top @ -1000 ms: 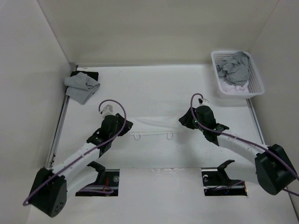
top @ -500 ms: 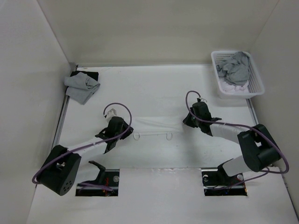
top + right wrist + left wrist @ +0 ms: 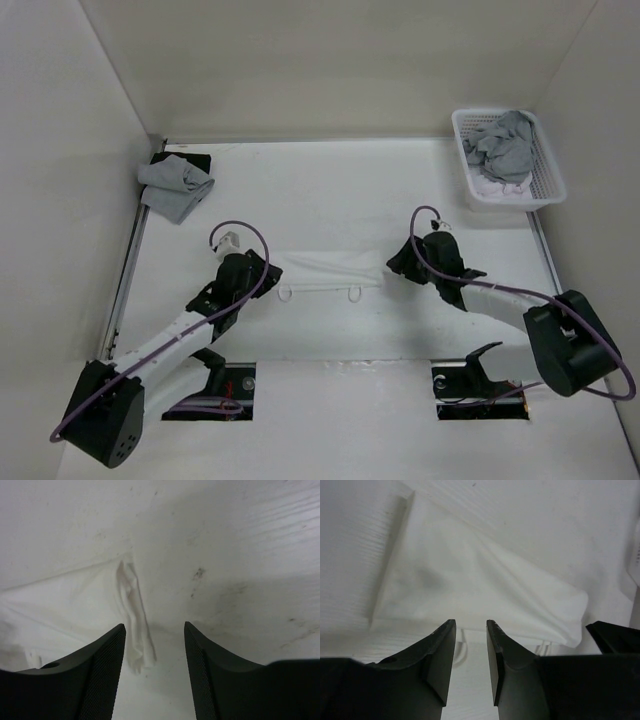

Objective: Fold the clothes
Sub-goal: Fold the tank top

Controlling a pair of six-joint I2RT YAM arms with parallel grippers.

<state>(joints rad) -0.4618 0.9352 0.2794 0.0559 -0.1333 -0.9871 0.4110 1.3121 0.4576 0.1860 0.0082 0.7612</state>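
On the table (image 3: 330, 190), toward its near edge, the white garment (image 3: 330, 268) lies flat between the left gripper (image 3: 270, 272), narrowly parted and empty, and the right gripper (image 3: 393, 266), wide and empty; a shallow pinch could bunch it or snag its cord loops (image 3: 352, 291).

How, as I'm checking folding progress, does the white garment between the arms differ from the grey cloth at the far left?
The white garment lies spread flat in a strip; the grey cloth lies folded on a black cloth. The garment has cord loops at its near edge; the cloth shows none. Neither is gripped.
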